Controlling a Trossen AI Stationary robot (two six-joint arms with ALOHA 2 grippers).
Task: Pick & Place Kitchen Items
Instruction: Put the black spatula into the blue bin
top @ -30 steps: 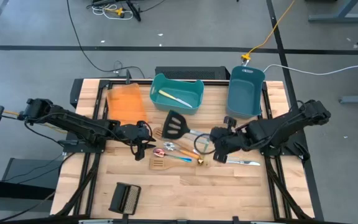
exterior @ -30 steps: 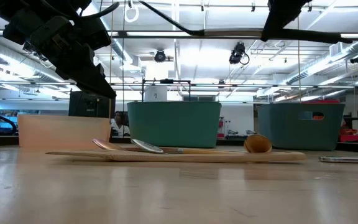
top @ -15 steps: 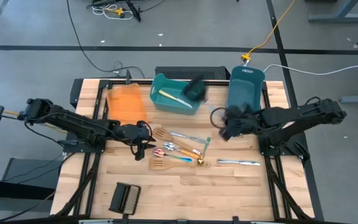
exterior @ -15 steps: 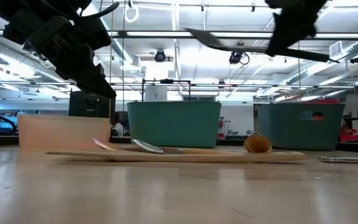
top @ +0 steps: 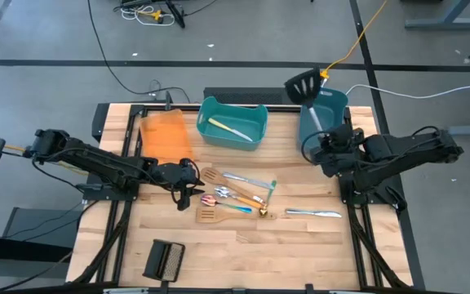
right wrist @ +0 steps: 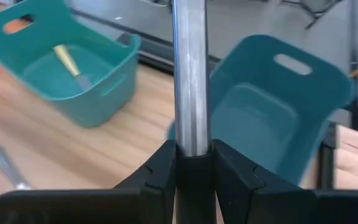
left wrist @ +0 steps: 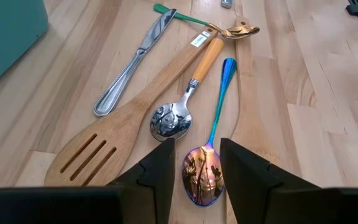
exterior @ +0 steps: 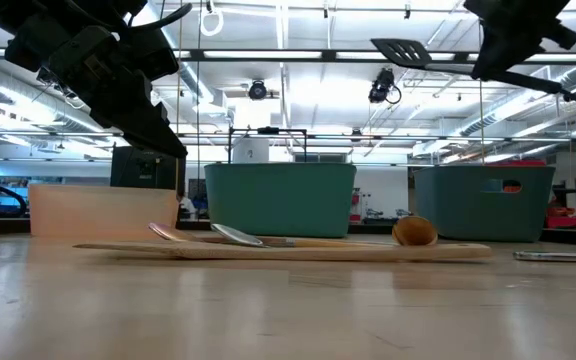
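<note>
Both right gripper [right wrist: 193,163] fingers clamp spatula [top: 304,84] handle.

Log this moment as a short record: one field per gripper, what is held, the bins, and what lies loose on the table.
right gripper: shut on the steel handle of the black slotted spatula, raised above the dark teal bin
left gripper: open, low over the iridescent spoon, touching nothing
lighter teal bin: holds one gold-handled knife
orange bin: looks empty
loose on table: wooden slotted spatula, silver spoon, table knife, second table knife
off to the side: black ribbed block
</note>
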